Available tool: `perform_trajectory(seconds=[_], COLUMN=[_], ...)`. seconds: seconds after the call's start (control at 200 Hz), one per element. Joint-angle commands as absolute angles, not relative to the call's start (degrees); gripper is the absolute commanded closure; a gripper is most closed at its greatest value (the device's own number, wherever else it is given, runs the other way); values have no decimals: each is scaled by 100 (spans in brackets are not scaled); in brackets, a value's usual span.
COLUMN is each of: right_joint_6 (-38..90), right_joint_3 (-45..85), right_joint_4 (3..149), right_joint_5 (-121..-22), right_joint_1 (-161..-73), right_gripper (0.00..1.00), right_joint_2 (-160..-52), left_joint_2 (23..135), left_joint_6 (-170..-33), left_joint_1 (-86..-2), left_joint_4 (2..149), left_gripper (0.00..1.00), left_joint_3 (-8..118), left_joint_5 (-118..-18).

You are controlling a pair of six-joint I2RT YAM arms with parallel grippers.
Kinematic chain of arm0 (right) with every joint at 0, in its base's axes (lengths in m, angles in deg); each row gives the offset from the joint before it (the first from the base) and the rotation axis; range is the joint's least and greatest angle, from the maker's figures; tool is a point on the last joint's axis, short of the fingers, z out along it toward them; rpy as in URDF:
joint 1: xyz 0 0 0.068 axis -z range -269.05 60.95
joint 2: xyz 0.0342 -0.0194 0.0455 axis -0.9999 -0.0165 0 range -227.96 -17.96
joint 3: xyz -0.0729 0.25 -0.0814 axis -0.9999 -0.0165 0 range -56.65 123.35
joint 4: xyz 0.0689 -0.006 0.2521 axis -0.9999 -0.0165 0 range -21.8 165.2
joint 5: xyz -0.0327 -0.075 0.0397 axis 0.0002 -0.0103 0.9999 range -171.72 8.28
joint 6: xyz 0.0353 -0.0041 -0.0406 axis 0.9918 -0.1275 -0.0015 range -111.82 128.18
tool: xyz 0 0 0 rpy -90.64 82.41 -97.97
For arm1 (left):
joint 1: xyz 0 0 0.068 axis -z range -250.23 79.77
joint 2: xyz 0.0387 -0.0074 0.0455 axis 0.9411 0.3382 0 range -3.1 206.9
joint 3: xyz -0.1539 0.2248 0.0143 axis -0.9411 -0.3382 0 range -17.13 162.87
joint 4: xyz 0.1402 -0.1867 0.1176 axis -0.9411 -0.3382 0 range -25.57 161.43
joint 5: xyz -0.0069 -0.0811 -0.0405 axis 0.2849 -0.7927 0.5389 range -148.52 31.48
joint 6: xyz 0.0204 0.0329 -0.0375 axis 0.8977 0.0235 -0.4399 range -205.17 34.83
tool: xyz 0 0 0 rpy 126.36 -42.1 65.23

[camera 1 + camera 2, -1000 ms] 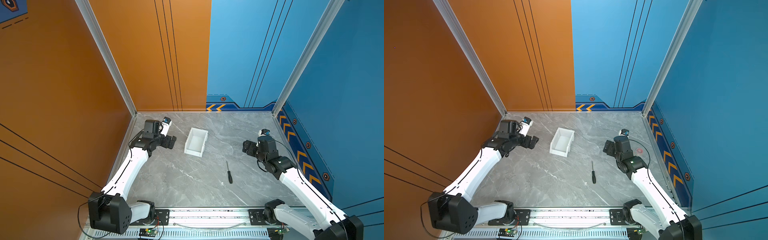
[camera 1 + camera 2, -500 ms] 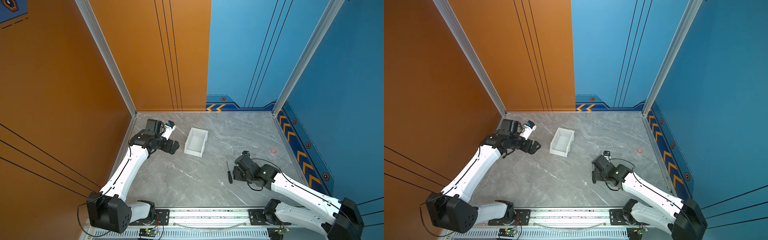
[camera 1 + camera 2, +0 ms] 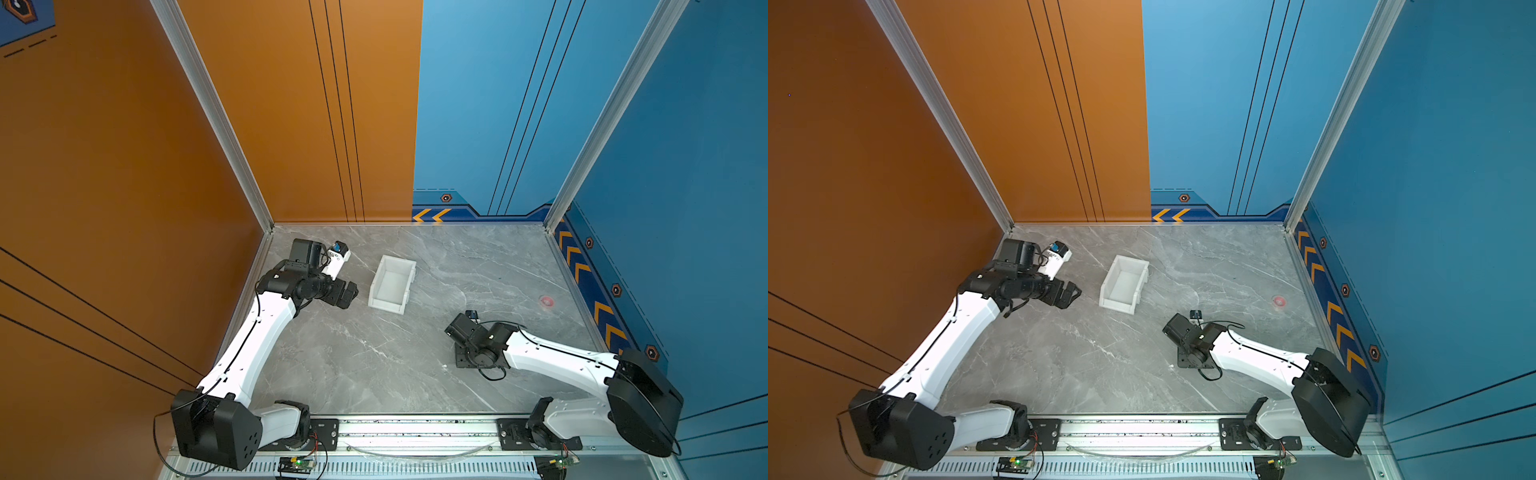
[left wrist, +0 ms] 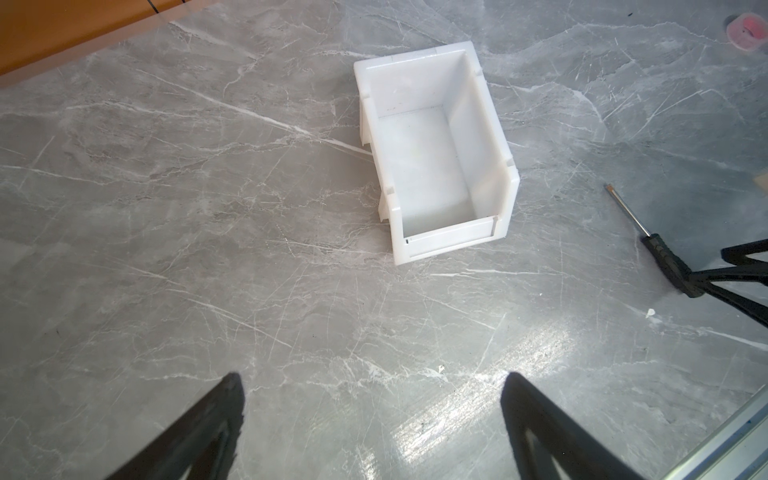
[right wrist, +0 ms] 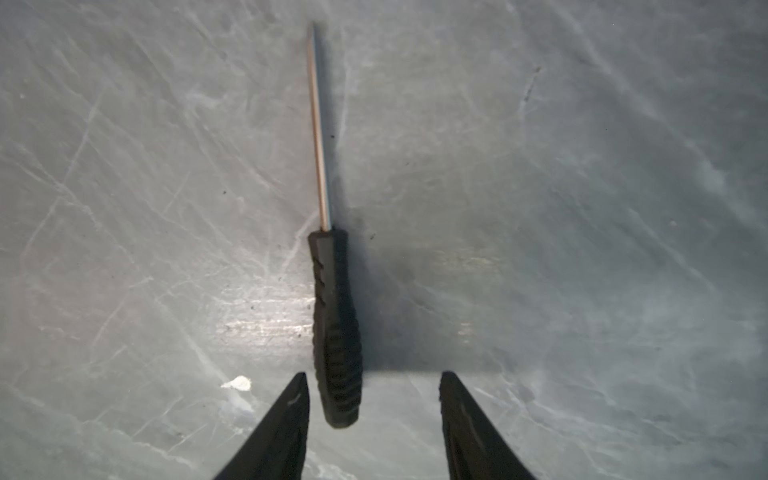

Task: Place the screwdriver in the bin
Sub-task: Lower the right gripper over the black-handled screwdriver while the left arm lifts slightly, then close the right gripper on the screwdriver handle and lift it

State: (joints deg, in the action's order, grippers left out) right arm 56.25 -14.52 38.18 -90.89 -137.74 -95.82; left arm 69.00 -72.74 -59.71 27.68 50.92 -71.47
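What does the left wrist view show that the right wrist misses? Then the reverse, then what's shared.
Left wrist only: the empty bin, a pink object, the open left tool. Right wrist only: a gap between the screwdriver and one finger of the right tool. Shared: the screwdriver flat on the grey table, right tool at its handle.

White bin (image 3: 386, 305) stands open-top on the grey marble table (image 3: 374, 365), centre of frame. Left gripper (image 3: 348, 294) hangs just left of it, not touching. Right gripper (image 3: 469, 357) points down at lower right of centre (fingertips hidden beneath its wrist). Small red disc (image 3: 546, 301) lies at far right
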Motion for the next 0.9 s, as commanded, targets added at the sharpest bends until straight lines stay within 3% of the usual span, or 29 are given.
perform_trajectory(seconds=[0.0, 0.896], right_joint_6=[5608, 5880], right_joint_3=[-1241, -1481], right_joint_4=[3966, 4277], right_joint_5=[-9066, -8968], right_joint_1=[-13824, -13813], right_gripper=[48, 65], right_joint_2=[-9805, -10313], left_joint_2=[6770, 6741], left_joint_6=[-7330, -7420], left_joint_1=[-5993, -6063], left_joint_4=[2607, 2618], left_gripper=[2, 2], left_joint_3=[5046, 4984], left_joint_5=[-7217, -7341])
